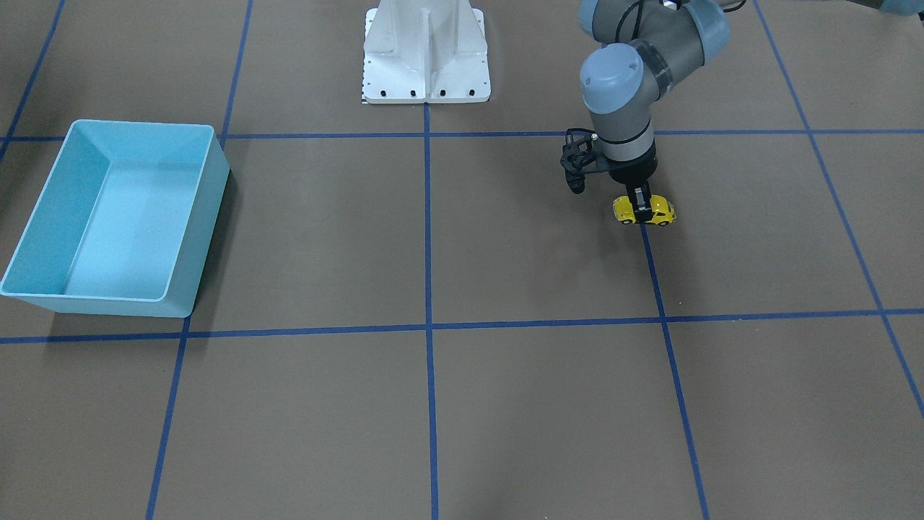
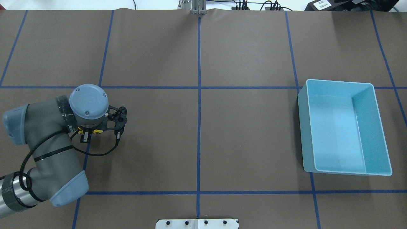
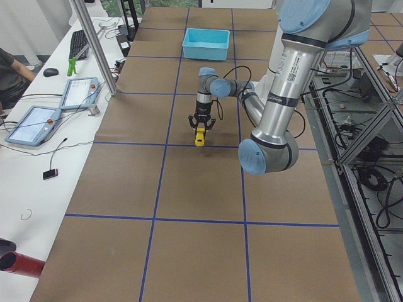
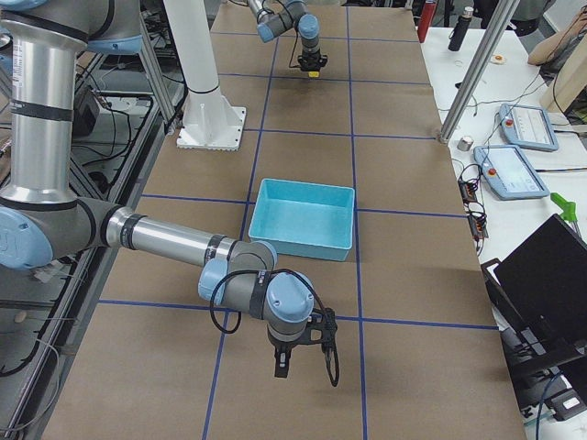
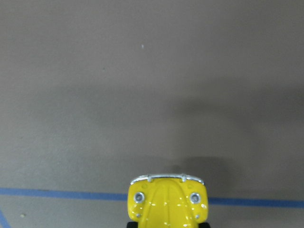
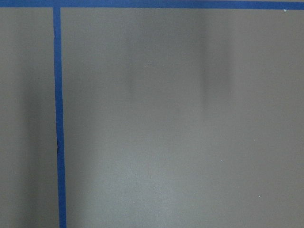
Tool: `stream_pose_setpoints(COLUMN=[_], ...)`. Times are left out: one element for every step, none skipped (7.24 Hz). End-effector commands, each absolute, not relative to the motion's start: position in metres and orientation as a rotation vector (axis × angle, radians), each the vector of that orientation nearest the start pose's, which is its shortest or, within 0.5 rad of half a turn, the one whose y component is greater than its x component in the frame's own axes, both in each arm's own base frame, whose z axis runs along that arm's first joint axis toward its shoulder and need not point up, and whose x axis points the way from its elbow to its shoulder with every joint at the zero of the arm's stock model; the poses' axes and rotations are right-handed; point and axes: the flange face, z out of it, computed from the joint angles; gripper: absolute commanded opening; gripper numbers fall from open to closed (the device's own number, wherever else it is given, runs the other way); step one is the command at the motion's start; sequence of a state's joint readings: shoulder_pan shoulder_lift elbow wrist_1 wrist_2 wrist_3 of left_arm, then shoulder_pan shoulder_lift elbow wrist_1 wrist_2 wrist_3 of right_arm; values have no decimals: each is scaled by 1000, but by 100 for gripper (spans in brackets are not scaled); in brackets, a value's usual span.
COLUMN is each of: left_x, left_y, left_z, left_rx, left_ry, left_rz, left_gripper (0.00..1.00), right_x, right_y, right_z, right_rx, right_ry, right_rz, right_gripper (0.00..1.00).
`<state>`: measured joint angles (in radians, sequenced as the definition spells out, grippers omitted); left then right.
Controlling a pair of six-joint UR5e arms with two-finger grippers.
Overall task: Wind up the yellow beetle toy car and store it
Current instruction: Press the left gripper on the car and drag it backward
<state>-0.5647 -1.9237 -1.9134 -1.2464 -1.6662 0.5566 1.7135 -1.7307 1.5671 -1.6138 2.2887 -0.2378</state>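
Black fingers [image 1: 639,196] of the left gripper [image 1: 642,209] pinch the yellow beetle toy car [image 1: 661,212] across its flanks. The jaws are narrow, w/ one finger over the middle of the side facing the front cam. The car is held several cm clear of the table [image 1: 505,245], so the wheels don't touch. It's over a blue tape line [image 1: 653,267], at the left in the overhead view. The left wrist cam shows only its nose and chrome bumper, bare brown paper beyond.

Risks as I judge them, grip first. The body is rounded and glossy and the pads catch a small patch, so any twist could make it yaw or squirt out. A pull-back wind-up prob. needs the wheels pressed down while dragged. Too light and they skid on the paper w/o loading the spring. Too hard — the car tips, pops free, or the paper rucks. Once wound, a slack grip near the table could let it shoot off, poss. over the edge.

Storing comes next. The light blue bin [image 2: 338,82] is far right in the overhead view, well apart from the car, so it's a long carry or a hand-off. The right gripper [image 4: 280,367] shows only in the right side view, over the table not far from the bin — finger state can't be told. Dropped from too high, a wound car could bounce out.
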Motion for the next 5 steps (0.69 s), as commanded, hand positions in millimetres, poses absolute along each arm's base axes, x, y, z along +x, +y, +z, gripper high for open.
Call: stream_pose_setpoints(left_x=[406,403,407,414,421], left_y=[-412,-409,-407,-410,-408], left_z=[376,389,392,398,402], left_rx=[423,417,426,434,451], left_ry=[315,346,385,401,418], left_rz=[1577,1579,1584,1587,1598], left_gripper=[0,0,0,0,0], right_x=[124,124,124,124,124], right_y=[-388,-387,-387,-387,-387], right_z=[739,740,740,740,741], right_rx=[-58,-59,-59,-59,-61], right_ry=[-739,-740,-740,-740,-740], right_rz=[-17,-16,-16,-16,-16], right_gripper=[100,100,100,100,100])
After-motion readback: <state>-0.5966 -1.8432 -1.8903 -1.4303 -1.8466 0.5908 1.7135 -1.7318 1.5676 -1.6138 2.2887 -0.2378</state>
